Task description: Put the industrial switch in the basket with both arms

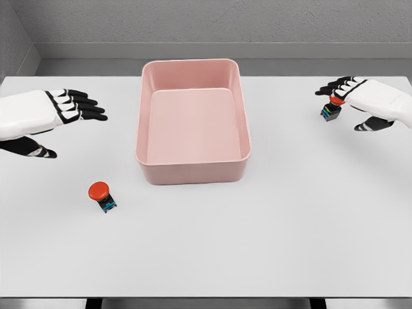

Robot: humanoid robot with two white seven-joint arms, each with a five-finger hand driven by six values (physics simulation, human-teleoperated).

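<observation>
**Two switches, an empty pink basket, and two robot hands over a white surface**

A pink rectangular basket (145,122) is seen at the middle of a white surface (257,244), with nothing inside it. Near the front left, one industrial switch (101,195) with a red mushroom button is left standing free, well apart from the basket. The left robot hand (72,106) is held above and behind it, fingers stretched out and released, nothing grasped; it is judged to be poised for a reach down to that switch. At the far right, a second industrial switch (333,109) is partly covered by the right robot hand (354,96), whose fingers are draped over its red cap. Whether a firm grasp has been made cannot be told. Neither switch has yet been placed in the basket.
</observation>
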